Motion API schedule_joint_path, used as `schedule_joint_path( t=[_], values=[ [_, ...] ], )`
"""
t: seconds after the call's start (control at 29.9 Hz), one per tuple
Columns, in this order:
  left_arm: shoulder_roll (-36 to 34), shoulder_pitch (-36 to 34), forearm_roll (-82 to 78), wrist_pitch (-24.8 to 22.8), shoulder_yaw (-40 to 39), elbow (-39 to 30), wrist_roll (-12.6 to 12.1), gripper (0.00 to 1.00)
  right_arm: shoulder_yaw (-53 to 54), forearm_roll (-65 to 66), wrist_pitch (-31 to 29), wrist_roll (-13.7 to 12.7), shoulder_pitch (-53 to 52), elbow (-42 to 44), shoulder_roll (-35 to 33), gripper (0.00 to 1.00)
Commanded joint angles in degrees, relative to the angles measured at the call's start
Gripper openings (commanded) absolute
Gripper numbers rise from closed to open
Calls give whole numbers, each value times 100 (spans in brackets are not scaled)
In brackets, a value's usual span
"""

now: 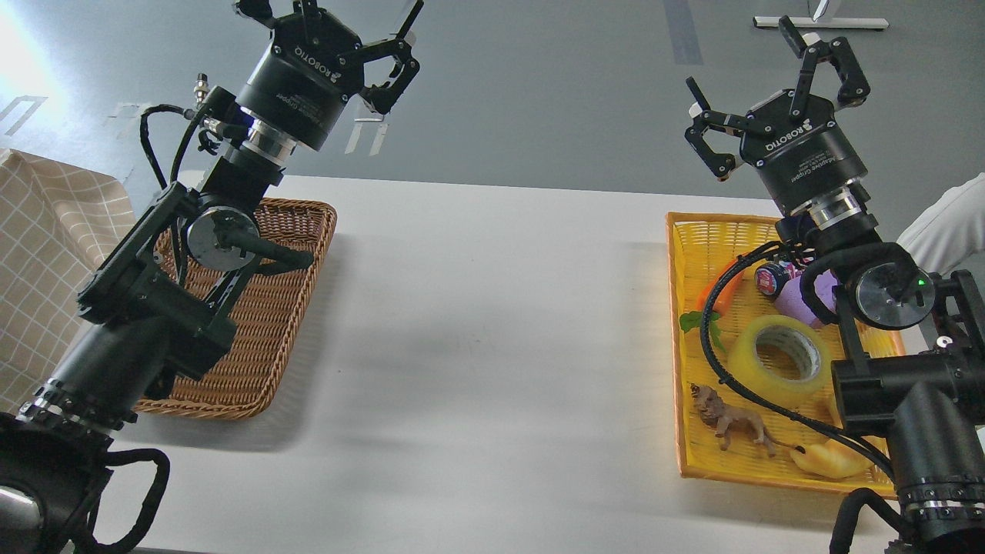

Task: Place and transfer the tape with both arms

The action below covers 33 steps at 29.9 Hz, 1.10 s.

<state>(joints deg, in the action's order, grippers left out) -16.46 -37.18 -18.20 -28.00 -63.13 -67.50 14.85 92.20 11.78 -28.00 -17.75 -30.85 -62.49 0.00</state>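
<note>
Tape (779, 358) amid toys, in middle of yellow basket (696, 231)

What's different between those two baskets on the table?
The yellow basket on the right is bright yellow with an orange rim; the brown basket on the left is plain brown wicker. The yellow basket holds the tape, a lion figure, a toy carrot and other items; no contents show in the brown basket, though the left arm covers part of it. Both are shallow, rectangular and woven, and sit on the white table.
</note>
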Motion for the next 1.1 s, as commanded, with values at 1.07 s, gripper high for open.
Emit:
schedule_joint_path(
  t=[1.07],
  values=[
    [38,-62,62,0,81,88,167,98,-9,0,0,0,-44,8,0,100]
  ],
)
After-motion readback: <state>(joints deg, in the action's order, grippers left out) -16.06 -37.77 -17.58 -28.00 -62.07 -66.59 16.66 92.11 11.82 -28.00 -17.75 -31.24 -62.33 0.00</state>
